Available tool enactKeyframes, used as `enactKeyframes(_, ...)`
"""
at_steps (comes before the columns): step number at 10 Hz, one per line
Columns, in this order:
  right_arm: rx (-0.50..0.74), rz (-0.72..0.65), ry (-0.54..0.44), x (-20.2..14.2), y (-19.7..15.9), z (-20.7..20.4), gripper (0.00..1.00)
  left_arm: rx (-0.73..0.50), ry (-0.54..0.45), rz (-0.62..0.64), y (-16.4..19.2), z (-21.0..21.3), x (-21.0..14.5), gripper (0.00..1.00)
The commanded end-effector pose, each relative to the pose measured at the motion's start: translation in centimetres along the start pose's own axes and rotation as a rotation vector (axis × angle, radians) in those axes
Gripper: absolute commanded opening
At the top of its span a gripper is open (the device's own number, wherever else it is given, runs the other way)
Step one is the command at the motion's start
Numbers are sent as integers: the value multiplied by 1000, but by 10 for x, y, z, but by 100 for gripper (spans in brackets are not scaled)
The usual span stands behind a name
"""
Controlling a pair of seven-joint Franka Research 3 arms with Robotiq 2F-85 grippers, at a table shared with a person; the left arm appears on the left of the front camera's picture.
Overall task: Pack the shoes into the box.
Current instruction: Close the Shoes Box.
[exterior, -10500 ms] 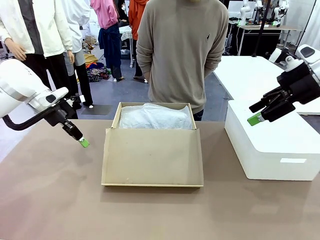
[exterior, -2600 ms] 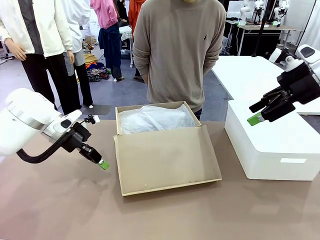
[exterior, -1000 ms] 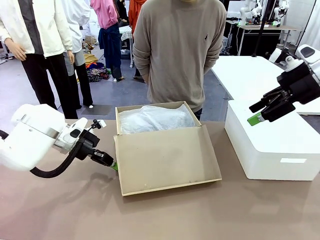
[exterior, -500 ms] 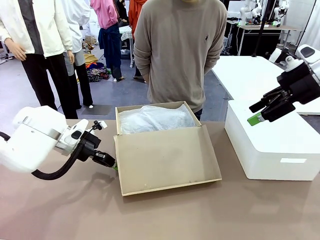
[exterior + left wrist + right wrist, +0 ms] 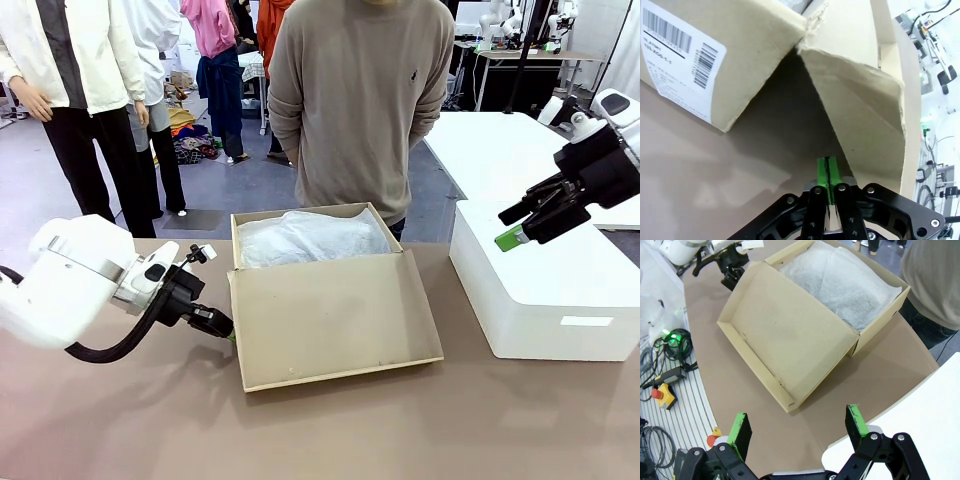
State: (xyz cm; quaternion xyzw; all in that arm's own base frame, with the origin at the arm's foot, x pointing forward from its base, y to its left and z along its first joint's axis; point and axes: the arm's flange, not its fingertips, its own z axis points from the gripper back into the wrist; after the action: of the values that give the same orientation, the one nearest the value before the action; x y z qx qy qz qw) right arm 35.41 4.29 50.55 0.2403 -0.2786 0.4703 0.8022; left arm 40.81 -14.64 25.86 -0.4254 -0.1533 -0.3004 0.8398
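The brown cardboard box (image 5: 300, 240) stands mid-table, lined with white tissue paper (image 5: 310, 236). Its lid flap (image 5: 335, 315) hangs open toward me and is raised off the table. My left gripper (image 5: 229, 331) is shut, its tip at the flap's left edge. In the left wrist view the green pads (image 5: 822, 172) are pressed together next to the flap's outer side, beside the box's labelled side (image 5: 715, 65). My right gripper (image 5: 512, 238) hovers open above the white box; the brown box (image 5: 790, 335) lies far beyond its fingers (image 5: 856, 421). The shoes are out of view.
A large white box (image 5: 540, 290) sits on the table at the right. A person (image 5: 360, 100) stands at the far edge behind the brown box, arms behind the back. Bare table lies in front of the flap and at the left.
The box has been turned and shifted right since the earliest frame. In the last second my left gripper slid slightly right, at the flap's left edge. The right arm has not moved.
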Motion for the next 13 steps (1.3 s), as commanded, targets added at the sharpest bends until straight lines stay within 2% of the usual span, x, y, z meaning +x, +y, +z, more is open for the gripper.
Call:
enactKeyframes(1,12,21,-31,0,-3,-1,100,-41,-22,8,1,-4,-5,0)
enactKeyframes(13,12,21,-31,0,-3,-1,100,-264,-27,141,3,-9,5,0)
